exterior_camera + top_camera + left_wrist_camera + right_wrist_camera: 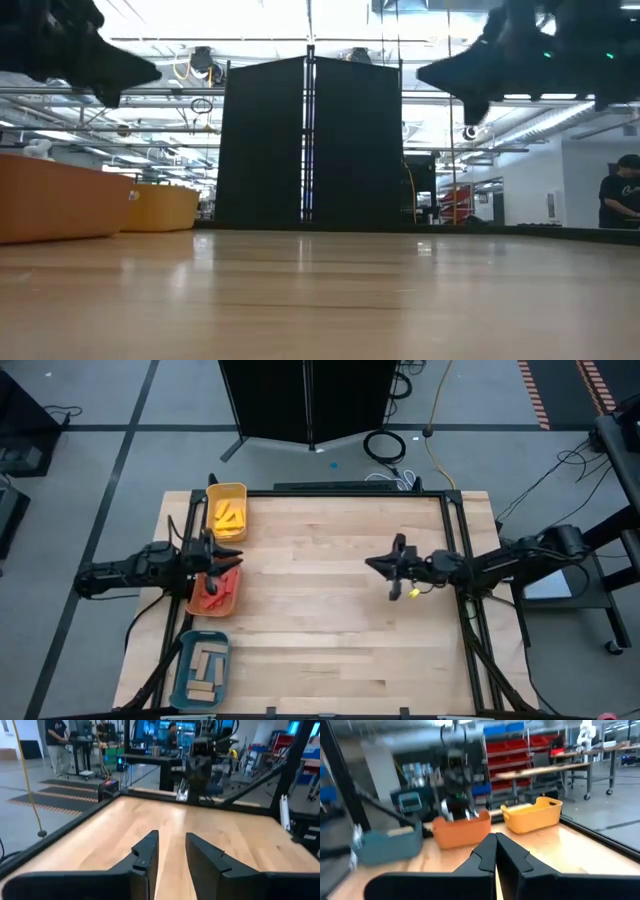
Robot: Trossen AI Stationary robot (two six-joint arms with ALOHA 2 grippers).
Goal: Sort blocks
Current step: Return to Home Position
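from above, the blocks are all lying in trays along the left edge of the table: yellow blocks in the yellow tray, red blocks in the orange tray, and tan blocks in the teal tray. no block is showing on the bare wood. the left gripper is hanging right over the orange tray, so it is the near one. the right gripper is waiting well apart, across the table. the blocks are pointing many ways.

from table height, both grippers are hanging above the wood.

in the left wrist view, the left fingers are sitting a little apart, holding nothing.

in the right wrist view, the right fingers are pressing together, holding nothing, pointing at the trays.

i think the sorting is looking done. the arms are only needing to pull back, with the left one already clear of the tray rim.
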